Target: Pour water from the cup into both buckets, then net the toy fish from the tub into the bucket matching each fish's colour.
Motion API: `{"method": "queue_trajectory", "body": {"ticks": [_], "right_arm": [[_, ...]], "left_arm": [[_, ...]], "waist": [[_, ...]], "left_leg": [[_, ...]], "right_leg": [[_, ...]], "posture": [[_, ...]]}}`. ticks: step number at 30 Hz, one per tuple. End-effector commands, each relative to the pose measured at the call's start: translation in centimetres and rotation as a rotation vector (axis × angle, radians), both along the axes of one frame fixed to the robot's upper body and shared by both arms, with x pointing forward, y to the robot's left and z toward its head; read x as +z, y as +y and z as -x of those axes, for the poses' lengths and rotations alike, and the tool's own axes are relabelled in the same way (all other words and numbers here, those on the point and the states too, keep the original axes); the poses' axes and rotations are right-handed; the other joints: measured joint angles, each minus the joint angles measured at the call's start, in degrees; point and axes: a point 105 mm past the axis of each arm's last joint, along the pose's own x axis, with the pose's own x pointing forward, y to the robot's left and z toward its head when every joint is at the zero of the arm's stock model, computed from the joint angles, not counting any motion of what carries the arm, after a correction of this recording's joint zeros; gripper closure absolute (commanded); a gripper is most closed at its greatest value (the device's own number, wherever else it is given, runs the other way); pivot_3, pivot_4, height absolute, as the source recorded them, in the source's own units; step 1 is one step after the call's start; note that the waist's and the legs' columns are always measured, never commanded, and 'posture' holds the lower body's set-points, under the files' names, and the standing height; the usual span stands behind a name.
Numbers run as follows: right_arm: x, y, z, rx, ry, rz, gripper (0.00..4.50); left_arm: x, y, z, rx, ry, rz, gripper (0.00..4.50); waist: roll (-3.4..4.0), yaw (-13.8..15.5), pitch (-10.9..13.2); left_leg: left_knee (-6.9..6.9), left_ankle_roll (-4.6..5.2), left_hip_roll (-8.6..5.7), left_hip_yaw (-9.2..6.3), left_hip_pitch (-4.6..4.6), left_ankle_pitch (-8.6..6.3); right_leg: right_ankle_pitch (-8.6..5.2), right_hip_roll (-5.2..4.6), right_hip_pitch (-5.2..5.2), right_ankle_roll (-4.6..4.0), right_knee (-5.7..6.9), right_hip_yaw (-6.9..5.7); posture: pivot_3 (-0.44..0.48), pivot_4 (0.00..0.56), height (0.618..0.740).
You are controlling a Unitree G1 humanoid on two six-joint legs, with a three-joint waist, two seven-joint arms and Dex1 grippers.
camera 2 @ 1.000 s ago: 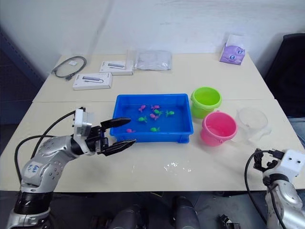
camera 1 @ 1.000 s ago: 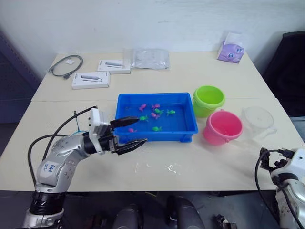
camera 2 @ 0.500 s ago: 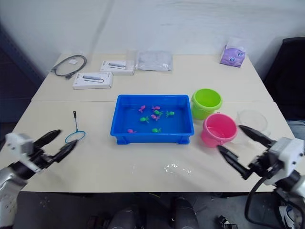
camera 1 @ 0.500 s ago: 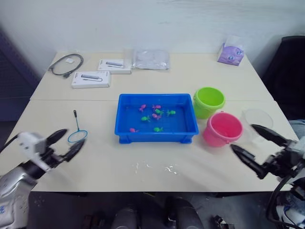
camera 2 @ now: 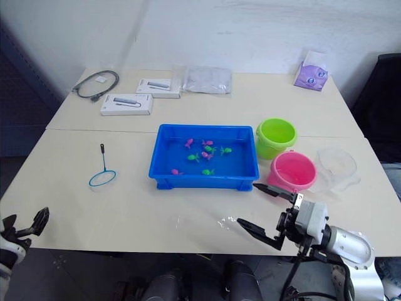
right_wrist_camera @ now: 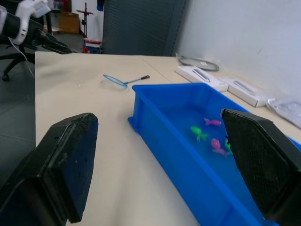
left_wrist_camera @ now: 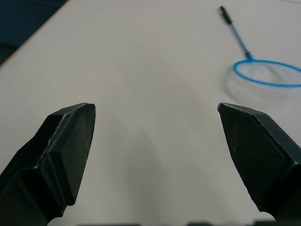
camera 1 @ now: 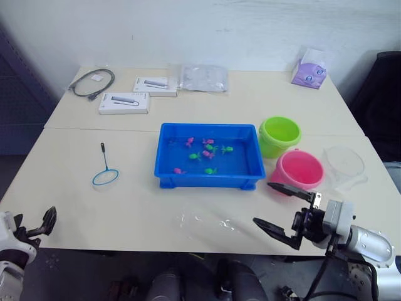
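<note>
The blue tub (camera 1: 207, 182) sits mid-table with several pink and green toy fish (camera 1: 203, 152) in water. To its right stand the green bucket (camera 1: 279, 135) and the pink bucket (camera 1: 297, 170), with the clear cup (camera 1: 343, 166) further right. The net (camera 1: 105, 175) lies flat on the table left of the tub, also visible as the net (left_wrist_camera: 265, 73) in the left wrist view. My left gripper (camera 1: 31, 226) hangs open at the front left table edge, holding nothing. My right gripper (camera 1: 263, 202) is open and holds nothing, just in front of the pink bucket near the tub's front right corner.
Two white boxes (camera 1: 124, 103), a coiled cable (camera 1: 91, 81), a plastic bag (camera 1: 203, 78) and a purple tissue pack (camera 1: 309, 75) lie along the far edge. Spilled water (camera 1: 207, 219) glistens in front of the tub. A black chair (camera 1: 382, 94) stands at the right.
My left gripper drew back from the tub's front left to the table's front left edge, uncovering the net. My right gripper rose over the table and moved left, before the pink bucket.
</note>
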Motion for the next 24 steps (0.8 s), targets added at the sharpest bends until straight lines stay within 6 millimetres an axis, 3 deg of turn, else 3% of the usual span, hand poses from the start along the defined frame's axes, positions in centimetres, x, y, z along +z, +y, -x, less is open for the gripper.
{"method": "queue_trajectory", "body": {"ticks": [1, 8, 12, 19, 24], "right_arm": [[1.8, 0.9, 0.1, 0.031, -0.047, -0.012, 0.06], [2.4, 1.7, -0.1, 0.035, -0.024, 0.005, 0.06], [2.5, 1.9, -0.4, 0.019, -0.023, 0.015, 0.06], [3.9, 1.1, -2.3, -0.058, -0.078, 0.021, 0.06], [3.8, 1.2, -2.1, -0.062, -0.075, 0.023, 0.06]], "left_arm": [[2.8, -1.7, -2.9, -0.059, 0.0, -0.025, 0.0], [4.4, -4.0, -9.2, -0.088, 0.093, -0.028, 0.0], [3.8, -4.4, -12.4, -0.075, 0.192, -0.008, 0.0], [1.4, -4.2, -15.3, -0.041, 0.323, 0.103, 0.0], [0.1, -4.4, -16.4, -0.034, 0.36, 0.137, 0.0]], "waist": [[0.0, -0.09, 0.0], [0.02, -0.21, -0.01], [0.0, -0.35, -0.01], [-0.03, -0.67, 0.0], [-0.09, -0.33, 0.0]], "left_leg": [[0.0, -0.09, 0.0, -0.01, 0.01, 0.05], [0.0, -0.3, 0.02, 0.05, 0.01, 0.34], [0.0, -0.35, 0.08, 0.17, 0.03, 0.36], [0.0, -0.41, 0.12, 0.33, 0.06, 0.43], [0.01, -0.4, 0.12, 0.36, 0.04, 0.46]], "right_leg": [[-0.01, 0.01, -0.01, -0.01, 0.04, -0.01], [-0.01, 0.11, -0.01, -0.01, 0.07, 0.0], [0.0, 0.3, -0.02, 0.0, 0.17, 0.02], [0.0, 0.41, -0.08, 0.01, 0.38, 0.09], [0.0, 0.4, -0.08, 0.01, 0.34, 0.07]], "posture": [[0.0, 0.15, 0.74], [0.0, 0.15, 0.74], [0.0, 0.15, 0.74], [0.0, 0.15, 0.74], [0.0, 0.15, 0.74]]}}
